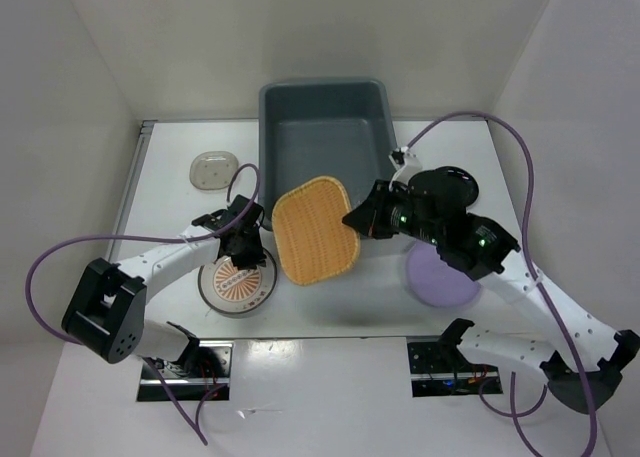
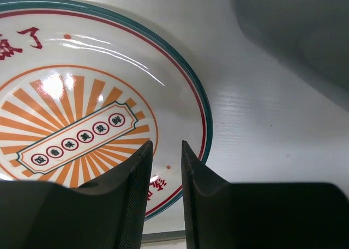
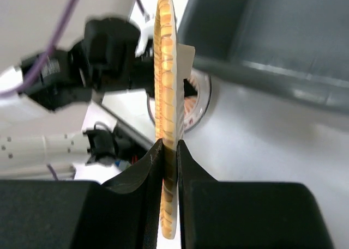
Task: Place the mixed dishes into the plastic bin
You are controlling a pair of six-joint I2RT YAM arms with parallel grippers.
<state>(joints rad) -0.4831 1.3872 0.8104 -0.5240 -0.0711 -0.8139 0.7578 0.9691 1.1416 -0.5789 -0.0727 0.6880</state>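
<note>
My right gripper (image 1: 355, 220) is shut on the edge of the square woven bamboo tray (image 1: 315, 229) and holds it tilted above the table, just in front of the grey-blue plastic bin (image 1: 320, 117). In the right wrist view the tray (image 3: 165, 69) stands edge-on between the fingers. My left gripper (image 1: 246, 255) hovers over the sunburst plate (image 1: 237, 282), its fingers (image 2: 133, 194) narrowly apart and empty above the plate's rim (image 2: 204, 123). The lilac plate (image 1: 440, 277) lies partly under the right arm. The small beige dish (image 1: 214, 169) is at the far left. The small black dish (image 1: 455, 185) is at the right. The glass cup is hidden.
White walls close in the table on the left, back and right. Purple cables (image 1: 45, 252) loop beside both arms. The bin's wall shows in the left wrist view (image 2: 294, 25) and in the right wrist view (image 3: 262, 36). The left arm (image 3: 92, 53) is to the left of the tray.
</note>
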